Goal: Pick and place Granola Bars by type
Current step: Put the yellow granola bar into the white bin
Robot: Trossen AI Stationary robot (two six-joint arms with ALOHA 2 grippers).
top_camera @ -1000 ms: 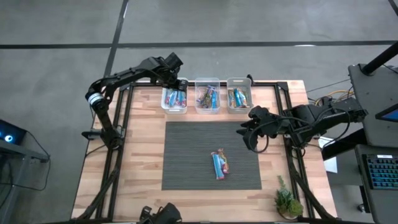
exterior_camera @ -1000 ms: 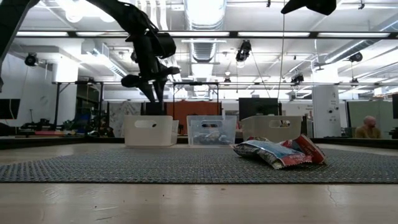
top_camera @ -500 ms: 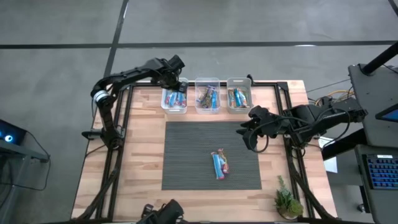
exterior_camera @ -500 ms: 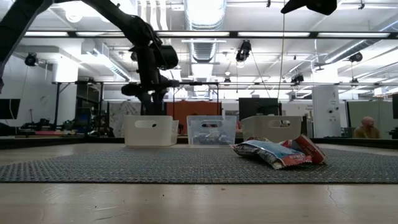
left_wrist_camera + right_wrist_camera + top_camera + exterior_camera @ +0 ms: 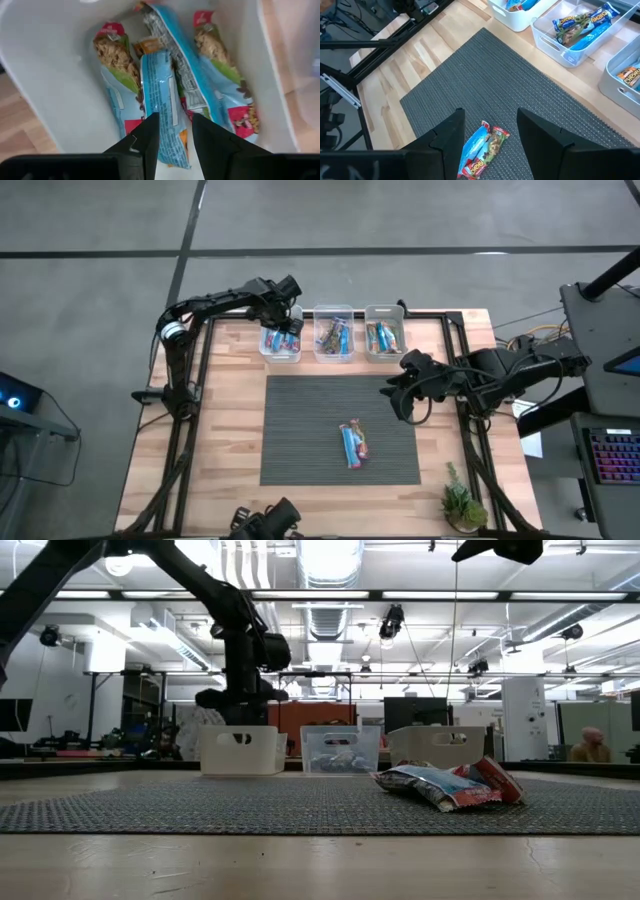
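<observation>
My left gripper (image 5: 284, 323) (image 5: 175, 119) points down into the left white bin (image 5: 281, 342) (image 5: 238, 750), part open above a blue-wrapped granola bar (image 5: 161, 95). Three more bars (image 5: 116, 65) lie in that bin. In the low view its fingers are hidden behind the bin wall. Two bars (image 5: 352, 443) (image 5: 482, 150) (image 5: 445, 785) lie side by side on the dark mat (image 5: 300, 420). My right gripper (image 5: 393, 402) (image 5: 490, 117) hangs open above the mat's right part, clear of them. My left gripper has its two fingers apart over the blue bar, not holding it. The fingers come from above, pointing down. The bar lies below them in the bin, its orange-printed end (image 5: 148, 47) down among the other bars; whether it rests on them I cannot tell.
A clear middle bin (image 5: 333, 335) and a right white bin (image 5: 384, 332) with bars stand in a row at the table's far edge. A small plant (image 5: 462, 502) sits at the near right corner. A person (image 5: 593, 745) sits far back in the room.
My left gripper has sunk into the left bin, holding nothing; in the low view its fingers have dropped behind the bin's rim. Its jaws have kept their gap. The bars on the mat have stayed put.
</observation>
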